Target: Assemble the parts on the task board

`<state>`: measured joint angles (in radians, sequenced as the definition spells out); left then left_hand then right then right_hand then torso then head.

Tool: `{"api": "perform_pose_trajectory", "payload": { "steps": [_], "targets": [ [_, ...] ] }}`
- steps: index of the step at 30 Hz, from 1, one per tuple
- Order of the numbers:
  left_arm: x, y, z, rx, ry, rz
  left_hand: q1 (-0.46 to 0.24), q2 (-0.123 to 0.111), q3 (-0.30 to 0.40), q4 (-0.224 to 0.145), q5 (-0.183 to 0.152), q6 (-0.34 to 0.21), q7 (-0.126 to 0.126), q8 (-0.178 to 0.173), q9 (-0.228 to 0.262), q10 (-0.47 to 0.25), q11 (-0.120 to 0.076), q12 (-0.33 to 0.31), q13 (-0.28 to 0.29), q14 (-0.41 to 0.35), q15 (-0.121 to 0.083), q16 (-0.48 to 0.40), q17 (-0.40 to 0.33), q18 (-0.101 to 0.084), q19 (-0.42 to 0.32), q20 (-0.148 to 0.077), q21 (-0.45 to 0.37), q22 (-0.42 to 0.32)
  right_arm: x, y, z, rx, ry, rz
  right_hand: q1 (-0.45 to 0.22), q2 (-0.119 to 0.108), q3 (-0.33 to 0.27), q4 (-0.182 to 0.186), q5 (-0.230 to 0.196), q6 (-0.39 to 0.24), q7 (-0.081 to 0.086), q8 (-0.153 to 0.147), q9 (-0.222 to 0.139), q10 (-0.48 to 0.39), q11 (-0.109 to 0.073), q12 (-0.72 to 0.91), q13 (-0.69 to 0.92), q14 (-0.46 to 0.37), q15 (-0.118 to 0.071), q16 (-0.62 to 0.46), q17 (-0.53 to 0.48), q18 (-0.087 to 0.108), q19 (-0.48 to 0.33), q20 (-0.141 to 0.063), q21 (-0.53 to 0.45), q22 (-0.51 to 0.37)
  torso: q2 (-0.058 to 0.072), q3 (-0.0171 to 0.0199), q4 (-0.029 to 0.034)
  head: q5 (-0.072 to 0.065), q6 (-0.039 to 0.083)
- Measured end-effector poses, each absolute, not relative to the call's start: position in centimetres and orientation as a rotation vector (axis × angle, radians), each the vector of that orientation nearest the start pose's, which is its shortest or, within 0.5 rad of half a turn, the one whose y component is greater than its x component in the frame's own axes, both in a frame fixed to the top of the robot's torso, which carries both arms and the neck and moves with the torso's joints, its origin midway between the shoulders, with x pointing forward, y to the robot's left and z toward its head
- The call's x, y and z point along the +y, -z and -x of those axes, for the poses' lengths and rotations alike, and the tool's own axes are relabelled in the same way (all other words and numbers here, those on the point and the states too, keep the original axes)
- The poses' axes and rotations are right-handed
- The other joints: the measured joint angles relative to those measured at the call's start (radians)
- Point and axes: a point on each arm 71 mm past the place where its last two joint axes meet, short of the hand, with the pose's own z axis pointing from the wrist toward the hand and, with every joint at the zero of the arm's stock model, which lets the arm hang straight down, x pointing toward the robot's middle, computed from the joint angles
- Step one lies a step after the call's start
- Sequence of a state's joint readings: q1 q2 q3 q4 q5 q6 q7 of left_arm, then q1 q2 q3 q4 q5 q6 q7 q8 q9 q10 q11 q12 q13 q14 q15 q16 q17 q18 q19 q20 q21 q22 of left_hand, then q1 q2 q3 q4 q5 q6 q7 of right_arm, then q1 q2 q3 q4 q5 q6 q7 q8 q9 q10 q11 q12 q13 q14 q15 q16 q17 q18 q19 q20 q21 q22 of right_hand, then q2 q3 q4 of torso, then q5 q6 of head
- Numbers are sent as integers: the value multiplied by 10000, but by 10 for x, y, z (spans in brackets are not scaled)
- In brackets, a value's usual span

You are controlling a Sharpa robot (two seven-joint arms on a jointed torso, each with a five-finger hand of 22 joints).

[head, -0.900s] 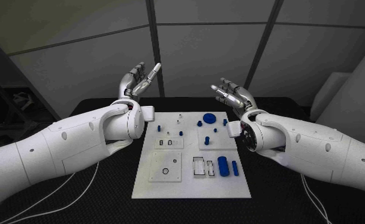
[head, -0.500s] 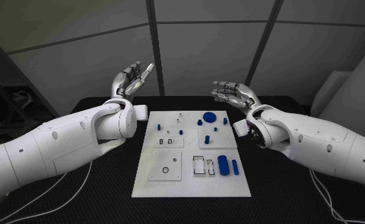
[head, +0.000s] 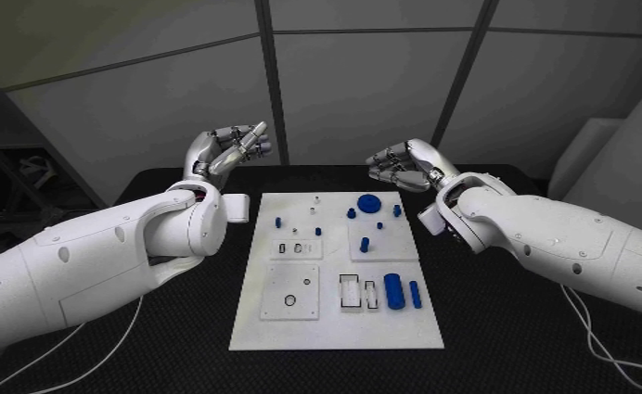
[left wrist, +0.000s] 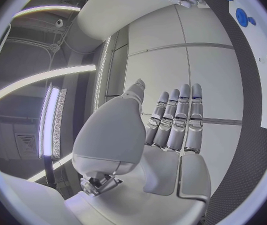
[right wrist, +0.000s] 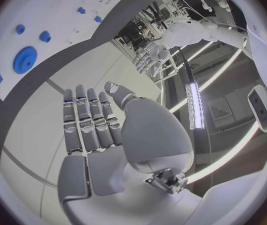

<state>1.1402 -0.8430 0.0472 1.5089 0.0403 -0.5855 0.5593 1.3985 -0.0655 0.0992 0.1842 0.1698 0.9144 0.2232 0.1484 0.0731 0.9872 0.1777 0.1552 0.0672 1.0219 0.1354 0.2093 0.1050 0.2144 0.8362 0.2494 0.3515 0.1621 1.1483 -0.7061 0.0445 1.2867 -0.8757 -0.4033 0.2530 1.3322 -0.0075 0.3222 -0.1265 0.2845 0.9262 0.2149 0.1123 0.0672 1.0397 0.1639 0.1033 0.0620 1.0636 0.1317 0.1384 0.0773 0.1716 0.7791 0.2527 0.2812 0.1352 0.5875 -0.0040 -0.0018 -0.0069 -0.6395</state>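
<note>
Beyond the task board (head: 338,320), both hands, left hand (head: 227,149) and right hand (head: 402,166), hover, fingers extended, grasping nothing.

The flat rectangular white task board (head: 335,320) lies on a black worktop (head: 508,338) with a fine woven texture. On the board, the round disc part (head: 366,200), the thick upright cylinder part (head: 392,290) and the slim bar part (head: 414,294) are all bright blue. Both many-fingered metal hands, left (head: 230,150) and right (head: 399,164), are silver; their fingers (left wrist: 178,117) show dark bands between pale segments.
</note>
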Motion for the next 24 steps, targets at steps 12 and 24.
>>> {"api": "perform_pose_trajectory", "payload": {
  "steps": [12,24],
  "targets": [
    [222,159,-471,11784,14867,10900,98,52,-42,-312,-41,381,-108,-195,-67,482,-152,-207,-12,612,-194,-60,205,-223,660,-247,203,30,-183,155,-539,15797,-8037,587,8,-595,-82,25,49,816,-361,-42,11,971,-445,-263,33,2686,-779,1078,857,-1,1823,-850,1808,879,542,-74,77,-142,238],
    [213,156,-464,12164,15352,10715,98,52,-70,-340,-41,381,-107,-283,-66,482,-152,-279,-11,611,-194,-175,221,-224,771,-244,244,29,-160,157,-541,16341,-5957,2624,30,-863,-486,350,147,1061,-571,-400,9,583,-641,-360,74,3982,-1211,9162,7857,-3,3160,-1464,6640,4447,1025,-167,180,-236,320]
  ]
}}
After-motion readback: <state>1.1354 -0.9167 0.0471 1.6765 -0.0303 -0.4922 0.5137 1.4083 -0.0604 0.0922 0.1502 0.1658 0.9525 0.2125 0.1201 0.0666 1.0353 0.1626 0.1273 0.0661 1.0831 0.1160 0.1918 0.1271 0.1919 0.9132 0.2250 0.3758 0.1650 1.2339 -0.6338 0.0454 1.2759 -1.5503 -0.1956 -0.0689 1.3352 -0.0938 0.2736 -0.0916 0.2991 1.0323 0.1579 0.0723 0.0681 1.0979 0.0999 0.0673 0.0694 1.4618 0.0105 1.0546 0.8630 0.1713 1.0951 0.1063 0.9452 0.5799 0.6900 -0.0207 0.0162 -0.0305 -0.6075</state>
